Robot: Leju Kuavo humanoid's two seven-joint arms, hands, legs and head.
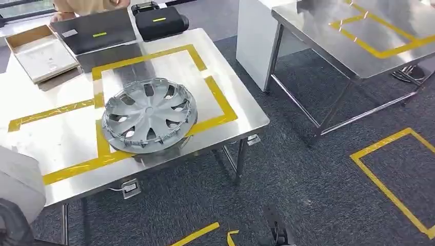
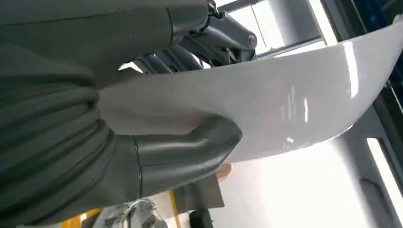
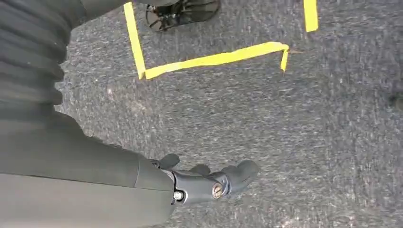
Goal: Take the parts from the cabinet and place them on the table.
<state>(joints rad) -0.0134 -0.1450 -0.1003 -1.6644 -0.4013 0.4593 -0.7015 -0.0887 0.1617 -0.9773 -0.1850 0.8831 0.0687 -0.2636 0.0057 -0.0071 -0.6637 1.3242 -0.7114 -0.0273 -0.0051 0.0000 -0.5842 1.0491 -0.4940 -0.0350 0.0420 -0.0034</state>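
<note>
Steel desk (image 1: 233, 110) with a hubcap (image 1: 149, 116) lies ahead-left, nearest the left hand (image 2: 157, 142), whose fingers (image 2: 209, 140) clamp a white panel (image 2: 285, 99); right hand (image 3: 209, 183) hangs empty, loosely open.

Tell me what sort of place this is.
Probably a workshop or robot test area for car parts: steel tables marked with yellow tape, a grey hubcap on one, and taped boxes on grey carpet.

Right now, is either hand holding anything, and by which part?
The left hand grips a glossy white panel near one end, thumb on one face, fingers behind. The right hand holds nothing and hangs over the carpet.
</note>
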